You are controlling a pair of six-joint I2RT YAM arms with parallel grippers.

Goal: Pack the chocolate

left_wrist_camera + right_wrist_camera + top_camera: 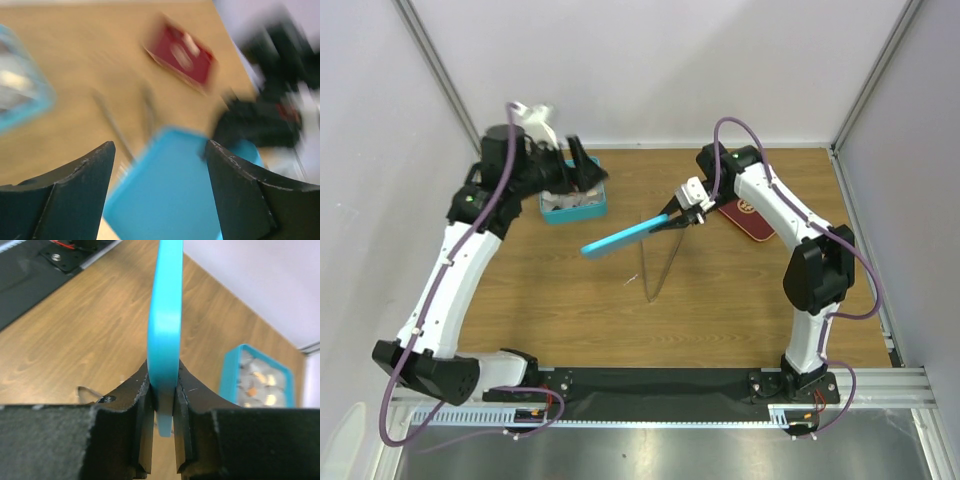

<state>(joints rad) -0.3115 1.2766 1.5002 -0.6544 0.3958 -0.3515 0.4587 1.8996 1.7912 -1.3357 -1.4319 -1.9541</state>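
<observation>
My right gripper is shut on the edge of a flat blue lid and holds it above the middle of the table. In the right wrist view the lid stands edge-on between the fingers. The open teal box sits at the back left. Small tan and cream chocolates lie in its white liner. My left gripper is open and empty, hovering over the box's right end. The left wrist view is blurred and shows the lid beyond the open jaws.
Long metal tongs lie on the wood below the held lid. A flat dark red box with a gold emblem lies at the back right, beside the right arm. White walls close in the table.
</observation>
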